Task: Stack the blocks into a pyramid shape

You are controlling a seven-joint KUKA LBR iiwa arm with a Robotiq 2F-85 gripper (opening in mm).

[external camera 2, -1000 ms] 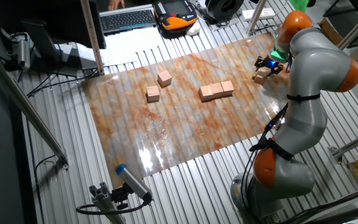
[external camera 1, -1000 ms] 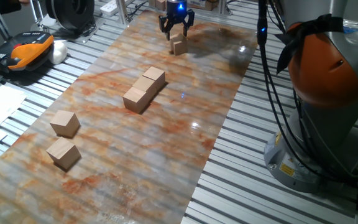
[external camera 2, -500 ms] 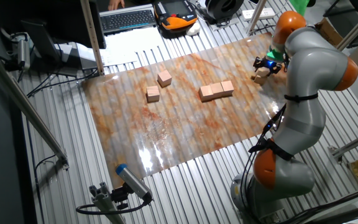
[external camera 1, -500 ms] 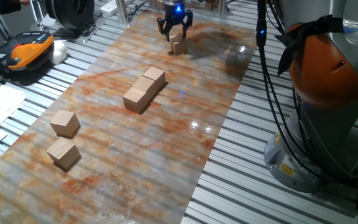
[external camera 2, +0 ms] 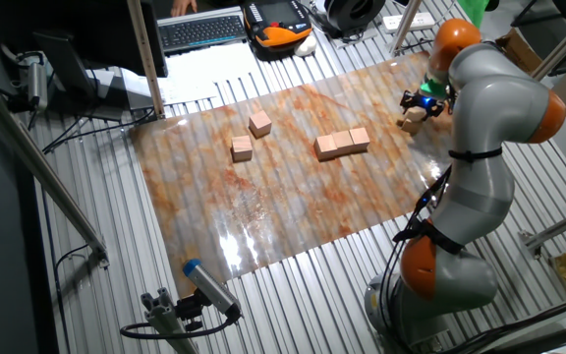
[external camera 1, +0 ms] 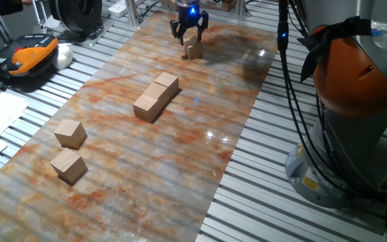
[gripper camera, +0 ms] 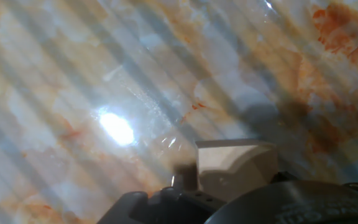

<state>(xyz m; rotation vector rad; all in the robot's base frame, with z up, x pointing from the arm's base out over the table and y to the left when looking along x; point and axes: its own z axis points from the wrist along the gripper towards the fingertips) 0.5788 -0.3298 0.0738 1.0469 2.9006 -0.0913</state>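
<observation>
1. Six blocks show in one fixed view, and going left to right they are: a loose pair near the left end of the mat (external camera 1: 200, 144), namely the nearer loose block (external camera 1: 68, 166) and the farther loose block (external camera 1: 70, 133), then three blocks (external camera 1: 156, 97) touching in a short row mid-mat, then the far block (external camera 1: 193, 48) at the far end, where my claw (external camera 1: 189, 33) hangs
2. No pyramid stands yet; I judge the three-block row to be the start of its base, and the step in hand to be fetching the far block
3. My fingers are spread to either side above the far block and not closed on it; whether they touch it I cannot tell
4. Next I judge I must settle lower, square to its faces, pinch it, and carry it to the row
5. My hand view shows that block (gripper camera: 235, 169) close up against my own dark body, plus glare on the mat; it shows none of the others
6. Only the other fixed view shows my arm (external camera 2: 489, 108) bent over the mat's right end
</observation>
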